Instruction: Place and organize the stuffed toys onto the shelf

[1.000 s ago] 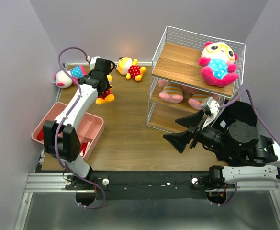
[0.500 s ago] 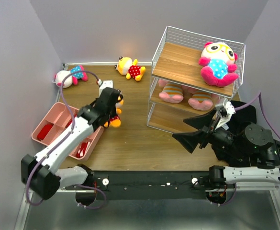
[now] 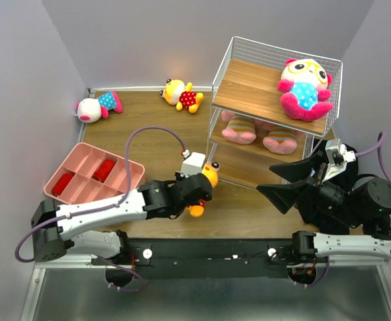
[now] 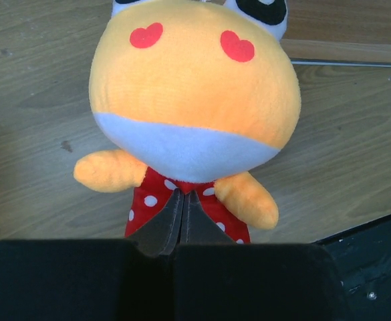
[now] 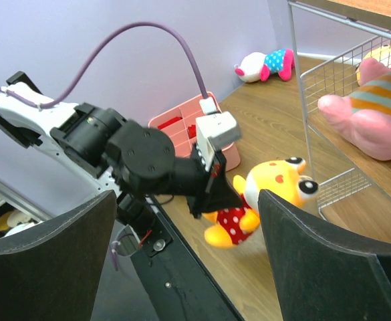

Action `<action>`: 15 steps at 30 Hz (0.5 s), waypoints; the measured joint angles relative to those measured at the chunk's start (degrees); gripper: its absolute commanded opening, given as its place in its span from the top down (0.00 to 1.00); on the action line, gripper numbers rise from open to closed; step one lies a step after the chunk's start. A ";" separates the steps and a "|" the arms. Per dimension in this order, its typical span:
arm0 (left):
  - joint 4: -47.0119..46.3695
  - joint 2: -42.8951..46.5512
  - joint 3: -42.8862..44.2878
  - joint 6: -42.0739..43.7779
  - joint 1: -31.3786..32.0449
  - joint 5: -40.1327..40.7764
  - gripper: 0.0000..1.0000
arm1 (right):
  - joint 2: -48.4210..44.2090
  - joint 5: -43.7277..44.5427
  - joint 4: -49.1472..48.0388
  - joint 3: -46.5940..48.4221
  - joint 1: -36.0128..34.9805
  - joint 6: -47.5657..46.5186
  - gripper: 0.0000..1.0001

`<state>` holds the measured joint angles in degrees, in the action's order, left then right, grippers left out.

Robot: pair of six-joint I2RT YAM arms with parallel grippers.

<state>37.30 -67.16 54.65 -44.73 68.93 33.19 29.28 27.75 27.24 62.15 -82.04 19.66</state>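
Observation:
My left gripper is shut on the red dotted body of a yellow toy, holding it near the table's front, just left of the shelf. The same toy fills the left wrist view, pinched by the closed fingers, and shows in the right wrist view. My right gripper is open and empty in front of the shelf. A white-faced toy sits on the top board; two striped pigs lie on the middle one. A second yellow toy and a white-faced toy lie at the back.
A pink divided tray with red items stands at the front left, beside my left arm. The shelf's white wire frame rises close to the held toy. Walls close in the left and back.
My left arm has carried the yellow toy from the back left toward the front centre, up to the shelf's lower left corner. My right gripper has drawn back slightly to the right.

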 measured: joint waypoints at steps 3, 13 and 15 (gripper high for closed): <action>-1.51 -4.17 1.95 -0.76 1.99 0.83 1.00 | -0.09 0.00 -0.26 0.00 0.00 0.07 0.07; -9.53 -19.04 9.60 0.07 4.68 2.89 1.00 | -0.09 -0.07 -1.97 -0.02 0.00 -0.31 0.07; -12.44 -20.52 9.64 1.20 4.76 2.95 1.00 | -0.24 -0.15 -2.47 -0.02 0.00 -0.66 0.08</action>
<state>24.86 -87.68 64.29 -43.53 73.69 36.14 29.04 27.59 24.77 62.13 -82.04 19.00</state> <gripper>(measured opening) 0.007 0.930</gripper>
